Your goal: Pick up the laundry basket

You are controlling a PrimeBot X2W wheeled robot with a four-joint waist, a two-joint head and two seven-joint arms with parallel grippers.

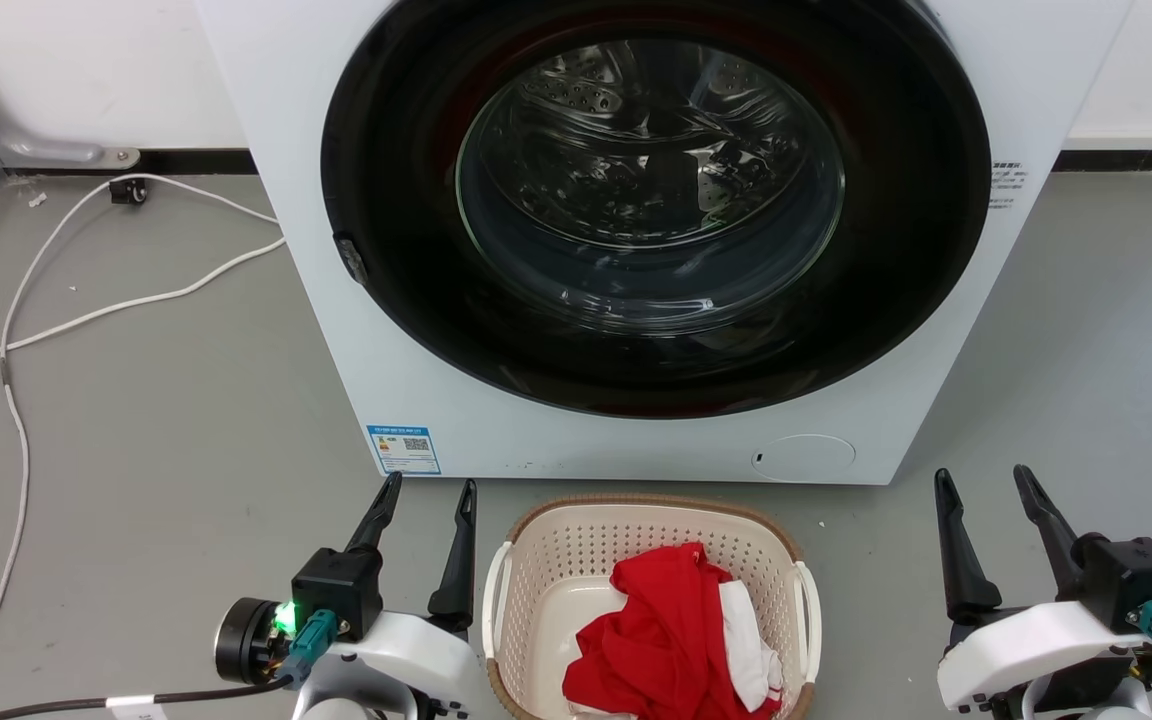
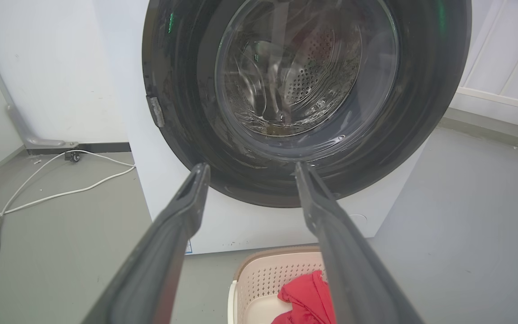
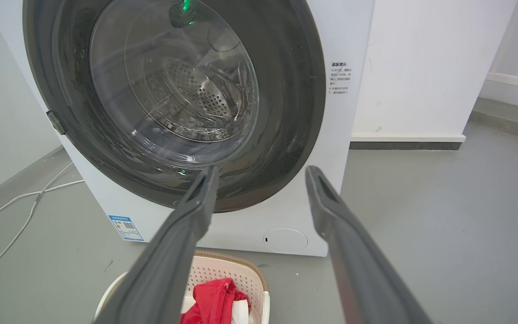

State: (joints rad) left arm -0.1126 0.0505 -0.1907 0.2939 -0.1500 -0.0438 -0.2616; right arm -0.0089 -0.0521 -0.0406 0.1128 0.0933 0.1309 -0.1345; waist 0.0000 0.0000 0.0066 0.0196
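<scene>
The laundry basket [image 1: 556, 560], cream with perforated sides, a brown rim and white side handles, stands on the floor in front of the washing machine, low in the head view. Red and white clothes [image 1: 681, 640] lie in it. My left gripper [image 1: 431, 488] is open just left of the basket's left handle, fingers pointing at the machine. My right gripper [image 1: 981, 478] is open, a short way right of the basket, with floor between. The basket [image 2: 263, 279] shows between the left gripper [image 2: 250, 167] fingers in the left wrist view, and the basket [image 3: 236, 274] sits low left of the right gripper [image 3: 261, 170].
The white washing machine [image 1: 416, 330] with its shut dark round glass door [image 1: 651, 190] stands right behind the basket. White cables [image 1: 86, 310] trail over the grey floor at the left. Walls run behind the machine.
</scene>
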